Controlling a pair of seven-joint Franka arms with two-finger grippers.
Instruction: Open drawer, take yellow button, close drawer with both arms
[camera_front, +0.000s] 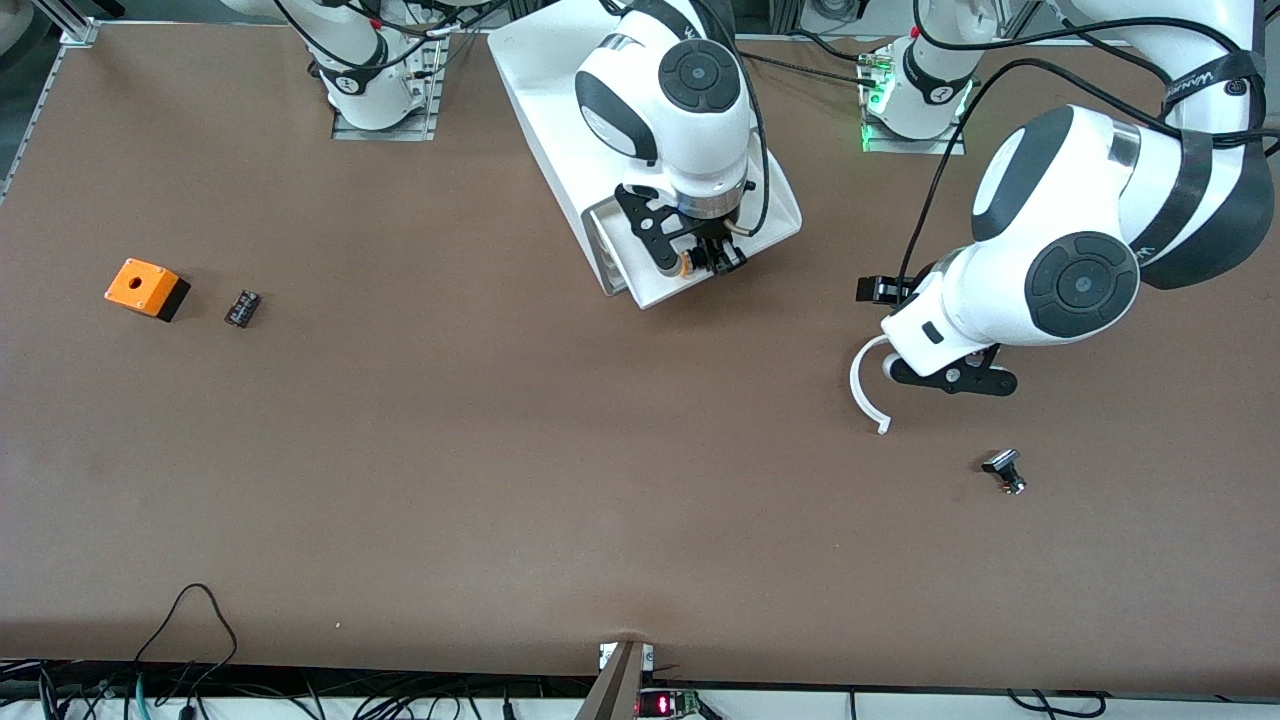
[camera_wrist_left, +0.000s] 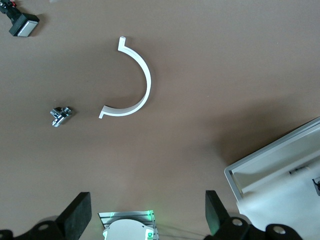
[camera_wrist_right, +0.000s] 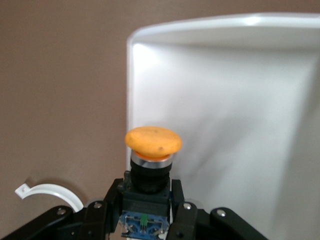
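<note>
The white cabinet (camera_front: 550, 100) stands at the robots' edge of the table. Its uppermost drawer (camera_front: 660, 290) is pulled out toward the front camera. My right gripper (camera_front: 705, 258) is over the open drawer and is shut on the button (camera_front: 686, 263). In the right wrist view the gripper (camera_wrist_right: 147, 195) clamps the button's black-and-blue body, its orange-yellow cap (camera_wrist_right: 153, 141) stands clear above the fingers, and the drawer's white inside (camera_wrist_right: 235, 100) lies under it. My left gripper (camera_front: 940, 375) is open and empty over the bare table toward the left arm's end, its fingers (camera_wrist_left: 75, 215) wide apart.
A white C-shaped piece (camera_front: 866, 390) lies under the left gripper and shows in the left wrist view (camera_wrist_left: 137, 85). A small metal part (camera_wrist_left: 61, 116) and a black-capped button (camera_front: 1003, 470) lie close by. An orange box with a hole (camera_front: 145, 288) and a small black part (camera_front: 242, 308) lie toward the right arm's end.
</note>
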